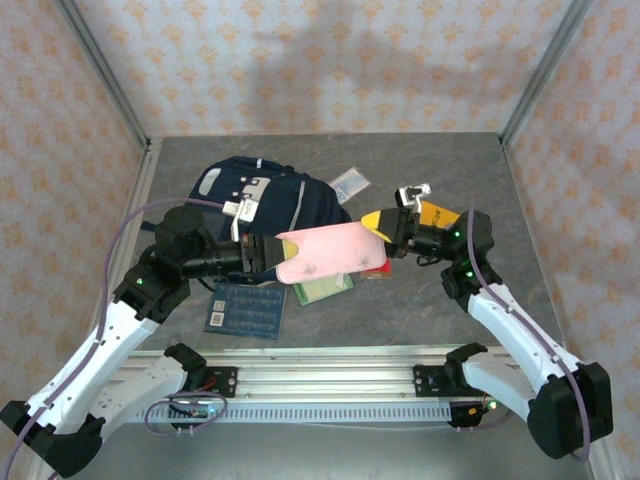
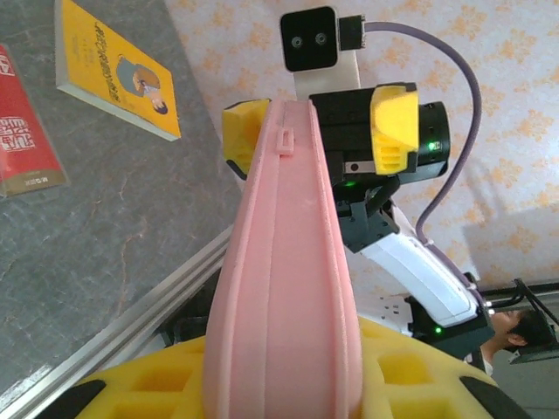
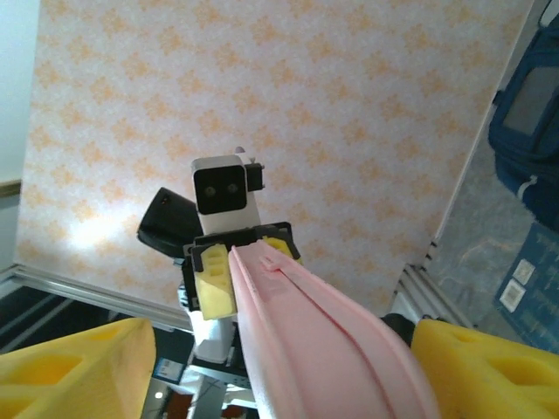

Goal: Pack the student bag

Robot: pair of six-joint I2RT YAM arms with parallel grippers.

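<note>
The student bag (image 1: 290, 195), navy with white patches, lies at the back left of the table and also shows as a blue bag (image 3: 528, 131) in the right wrist view. A pink pencil case (image 1: 330, 255) hangs level above the table between both arms. My left gripper (image 1: 270, 253) is shut on its left end, and its yellow pads (image 2: 131, 393) press the case (image 2: 288, 288). My right gripper (image 1: 385, 228) straddles the case's right end. Its yellow fingers (image 3: 79, 367) stand apart on either side of the case (image 3: 323, 349), with a gap on one side.
A blue printed card (image 1: 247, 308) lies near the left arm and a green booklet (image 1: 322, 288) under the case. A yellow book (image 2: 118, 70) and a red book (image 2: 26, 131) lie on the grey table by the right arm. A small packet (image 1: 350, 181) sits to the right of the bag.
</note>
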